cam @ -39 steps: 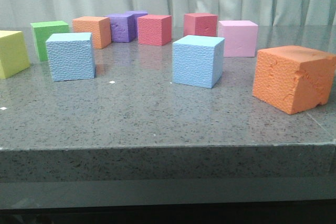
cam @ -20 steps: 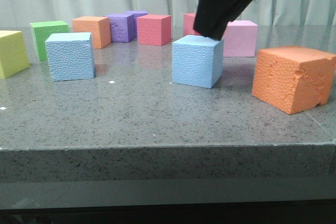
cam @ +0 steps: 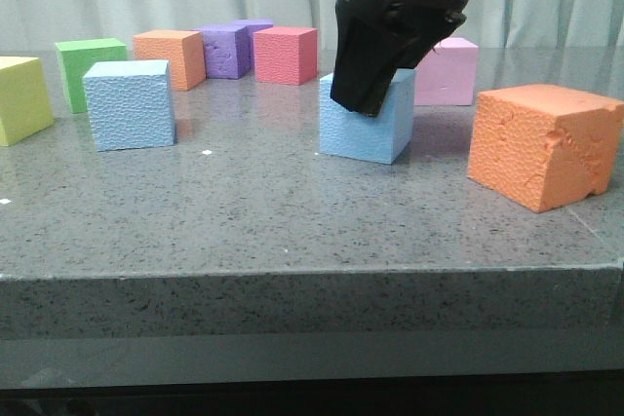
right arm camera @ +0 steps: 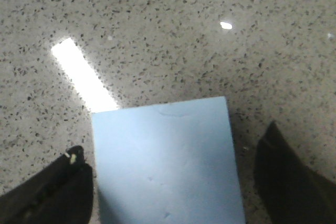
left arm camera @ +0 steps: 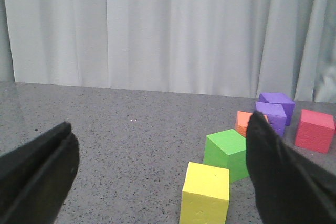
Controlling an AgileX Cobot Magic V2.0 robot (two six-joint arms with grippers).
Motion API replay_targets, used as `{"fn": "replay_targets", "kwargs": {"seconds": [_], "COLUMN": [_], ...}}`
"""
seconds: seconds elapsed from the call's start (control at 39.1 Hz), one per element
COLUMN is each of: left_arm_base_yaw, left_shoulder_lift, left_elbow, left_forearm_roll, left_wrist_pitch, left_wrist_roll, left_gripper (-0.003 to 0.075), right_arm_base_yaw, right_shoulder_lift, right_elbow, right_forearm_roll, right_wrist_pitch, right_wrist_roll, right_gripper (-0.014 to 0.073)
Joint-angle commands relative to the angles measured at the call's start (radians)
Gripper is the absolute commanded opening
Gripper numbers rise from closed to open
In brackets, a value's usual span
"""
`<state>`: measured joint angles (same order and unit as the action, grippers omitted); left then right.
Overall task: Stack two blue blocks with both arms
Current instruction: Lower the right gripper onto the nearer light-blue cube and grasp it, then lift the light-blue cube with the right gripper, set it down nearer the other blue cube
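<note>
Two sky-blue blocks stand on the grey table. One blue block [cam: 131,104] is at the left, the other blue block [cam: 375,129] is at the centre. My right gripper [cam: 366,85] has come down over the centre block, its jaws open on either side of it. In the right wrist view the block's top [right arm camera: 165,161] lies between the two dark fingers [right arm camera: 52,192], a gap showing at one side. My left gripper [left arm camera: 163,161] is open and empty, out of the front view, and neither blue block shows in its wrist view.
A big orange cube [cam: 541,143] stands at the right front, a pink one [cam: 447,70] behind the centre block. At the back are red [cam: 285,54], purple [cam: 226,50], orange [cam: 173,56], green [cam: 90,70] and yellow [cam: 21,97] cubes. The table edge [cam: 312,275] runs along the front.
My right gripper has come in from the upper right and dropped down over the centre blue block. The blocks have not moved.
</note>
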<state>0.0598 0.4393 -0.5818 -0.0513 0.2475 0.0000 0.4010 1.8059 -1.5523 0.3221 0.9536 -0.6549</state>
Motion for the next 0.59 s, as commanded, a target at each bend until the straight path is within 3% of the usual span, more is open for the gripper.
{"fn": "replay_targets", "kwargs": {"seconds": [0.0,0.08,0.15,0.56], "left_arm_base_yaw": [0.000,0.000,0.000,0.000], "left_shoulder_lift": [0.013,0.013,0.013,0.013], "left_elbow": [-0.035,-0.035,-0.035,-0.035], "left_forearm_roll": [0.000,0.000,0.000,0.000], "left_wrist_pitch": [-0.086,-0.086,-0.086,-0.086], "left_wrist_roll": [0.000,0.000,0.000,0.000], "left_gripper": [0.0617,0.0617,0.0617,0.0617], "right_arm_base_yaw": [-0.001,-0.001,-0.001,0.049], "right_shoulder_lift": [-0.048,-0.049,-0.057,-0.182], "right_elbow": [-0.036,-0.038,-0.037,-0.037], "right_forearm_roll": [0.021,0.019,0.019,0.174], "right_wrist_pitch": [-0.026,-0.022,-0.025,-0.006], "right_wrist_roll": [-0.011,-0.011,-0.011,-0.005], "right_gripper": [0.0484,0.0341,0.0268,0.0294]}}
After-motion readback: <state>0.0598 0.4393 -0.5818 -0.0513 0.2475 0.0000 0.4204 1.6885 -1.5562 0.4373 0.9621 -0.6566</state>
